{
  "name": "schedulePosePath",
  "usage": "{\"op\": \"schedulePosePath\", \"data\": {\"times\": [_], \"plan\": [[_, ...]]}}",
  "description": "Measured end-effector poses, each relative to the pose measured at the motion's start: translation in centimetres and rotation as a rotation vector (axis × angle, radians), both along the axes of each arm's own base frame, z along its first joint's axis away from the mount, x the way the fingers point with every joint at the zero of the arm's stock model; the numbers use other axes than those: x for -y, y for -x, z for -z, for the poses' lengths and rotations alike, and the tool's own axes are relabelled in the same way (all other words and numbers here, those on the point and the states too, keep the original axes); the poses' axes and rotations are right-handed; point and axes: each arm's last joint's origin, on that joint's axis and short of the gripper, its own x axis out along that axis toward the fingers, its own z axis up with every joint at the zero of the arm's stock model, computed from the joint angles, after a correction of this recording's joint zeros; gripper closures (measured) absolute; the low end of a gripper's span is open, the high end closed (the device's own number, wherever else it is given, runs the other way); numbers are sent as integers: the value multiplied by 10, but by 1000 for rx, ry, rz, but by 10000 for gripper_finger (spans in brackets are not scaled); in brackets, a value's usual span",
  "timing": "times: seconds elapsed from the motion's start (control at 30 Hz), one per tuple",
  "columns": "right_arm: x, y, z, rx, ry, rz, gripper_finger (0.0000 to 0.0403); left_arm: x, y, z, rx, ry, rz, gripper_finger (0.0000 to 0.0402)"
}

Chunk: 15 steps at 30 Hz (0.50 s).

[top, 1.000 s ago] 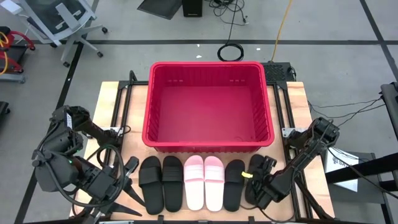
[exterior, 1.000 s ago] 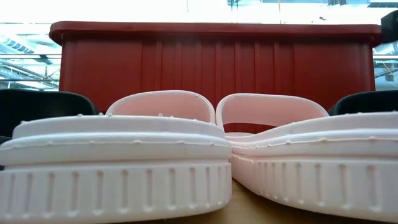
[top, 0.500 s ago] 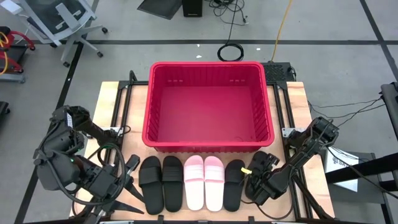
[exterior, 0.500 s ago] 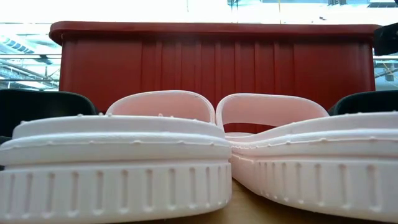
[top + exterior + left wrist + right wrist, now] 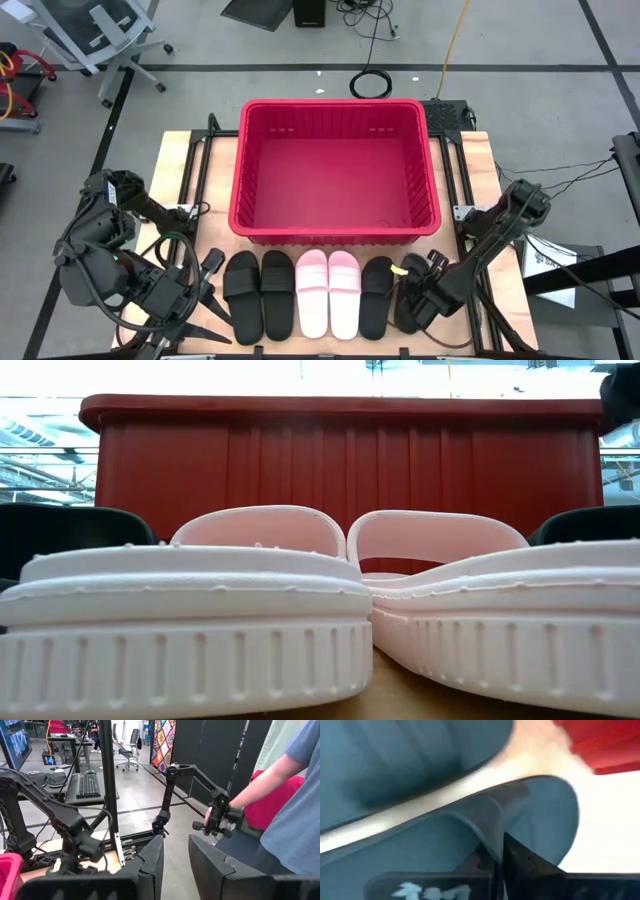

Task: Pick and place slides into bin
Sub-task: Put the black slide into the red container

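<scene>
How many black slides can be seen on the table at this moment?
4: two at the row's left end, one right of the pink pair, one mostly hidden under the right gripper.

The dark right arm reaches from its base beside the large red plastic bin (image 5: 335,170) down toward the near end of the table, its 2-finger right gripper (image 5: 413,296) low over the rightmost black slide in front of the bin, fingers closed on that slide's strap as the right wrist view shows. The dark left arm is folded at the bin's other side, its 2-finger left gripper (image 5: 205,283) near the table edge, fingers parted with a narrow gap.
</scene>
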Motion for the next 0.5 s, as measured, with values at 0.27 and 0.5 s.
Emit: {"op": "schedulePosePath", "data": {"times": [0.27,0.5], "plan": [[7,8,-49,161,-228,-141,401,0,0,0,1,2,0,314],[10,12,-89,389,-423,-230,402,0,0,-1,3,5,0,314]]}}
